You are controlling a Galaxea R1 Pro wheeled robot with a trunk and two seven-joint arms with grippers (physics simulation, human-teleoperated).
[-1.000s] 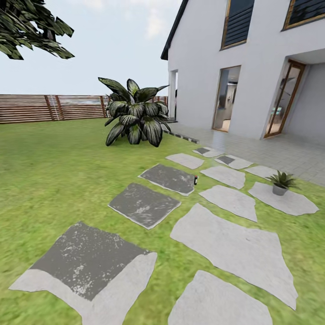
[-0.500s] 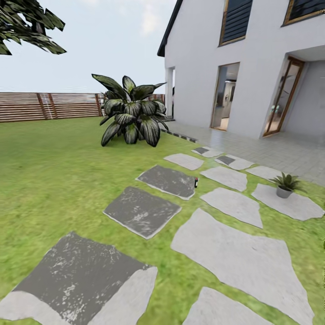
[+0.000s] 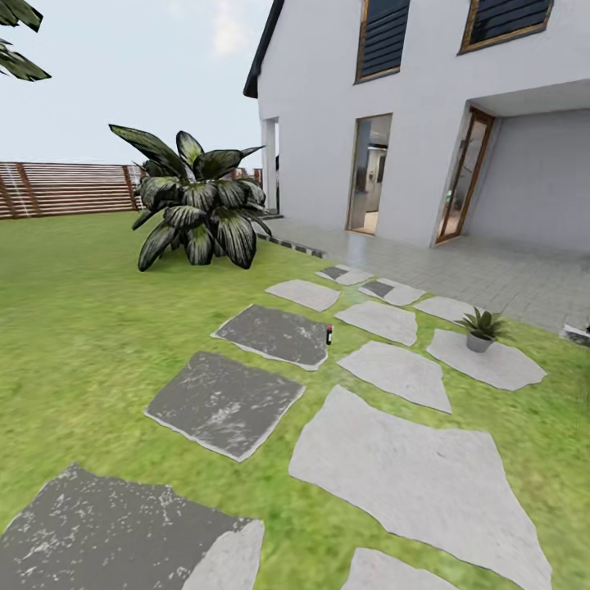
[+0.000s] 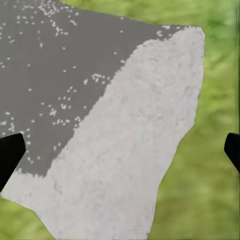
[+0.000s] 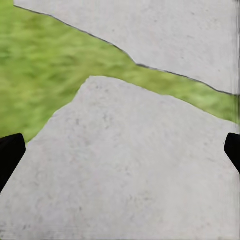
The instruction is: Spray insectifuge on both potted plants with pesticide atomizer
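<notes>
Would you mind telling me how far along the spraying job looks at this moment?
Nothing looks done yet. The pesticide atomizer stands on the grass between stepping stones, untouched. Both grippers are open and hold nothing: the left gripper hangs over a two-tone stepping stone, the right gripper over pale stone. Left to do: reach and pick up the atomizer, then spray the potted plant and a second one.

Pesticide atomizer (image 3: 329,334) upright at dark stepping stone's (image 3: 274,334) edge; potted plant (image 3: 481,330) on pale stone (image 3: 492,363).

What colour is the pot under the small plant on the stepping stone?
Grey, with green pointed leaves above; the potted plant shows best in the head view.
</notes>
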